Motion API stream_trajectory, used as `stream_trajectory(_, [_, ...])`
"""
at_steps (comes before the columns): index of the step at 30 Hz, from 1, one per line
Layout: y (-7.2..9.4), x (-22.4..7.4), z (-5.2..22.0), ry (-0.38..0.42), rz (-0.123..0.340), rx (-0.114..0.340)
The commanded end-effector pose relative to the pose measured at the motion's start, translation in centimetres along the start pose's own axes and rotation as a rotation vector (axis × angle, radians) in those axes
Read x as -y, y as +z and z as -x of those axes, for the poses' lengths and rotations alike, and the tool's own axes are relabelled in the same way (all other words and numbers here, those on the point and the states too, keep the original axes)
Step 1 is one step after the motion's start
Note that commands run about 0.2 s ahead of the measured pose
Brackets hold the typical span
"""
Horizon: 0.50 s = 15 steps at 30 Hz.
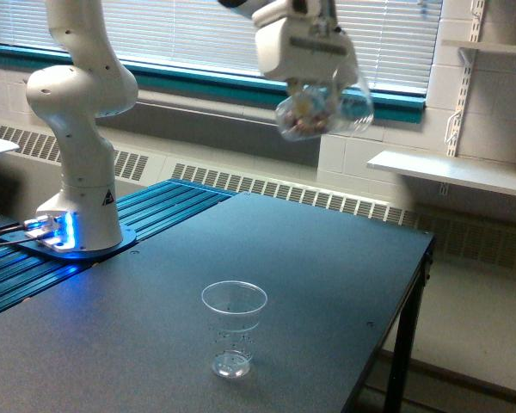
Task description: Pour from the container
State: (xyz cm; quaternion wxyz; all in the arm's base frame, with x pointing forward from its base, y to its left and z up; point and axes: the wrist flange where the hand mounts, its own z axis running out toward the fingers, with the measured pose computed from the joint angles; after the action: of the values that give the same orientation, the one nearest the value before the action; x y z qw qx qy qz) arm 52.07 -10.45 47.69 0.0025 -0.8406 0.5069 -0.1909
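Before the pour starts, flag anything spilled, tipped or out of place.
Nothing spilled. The held container hangs tilted in the gripper, high above the table and off to the exterior view's right of the upright empty cup, not yet over it.
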Motion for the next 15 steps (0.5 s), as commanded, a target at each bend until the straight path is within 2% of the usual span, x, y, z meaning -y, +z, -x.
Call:
stream_trajectory(1, [1.1,-2.3,-0.2,0.095,0.04,0.012])
stream_trajectory(15, [4.5,-6.9,0.4,0.176,0.122,0.075])
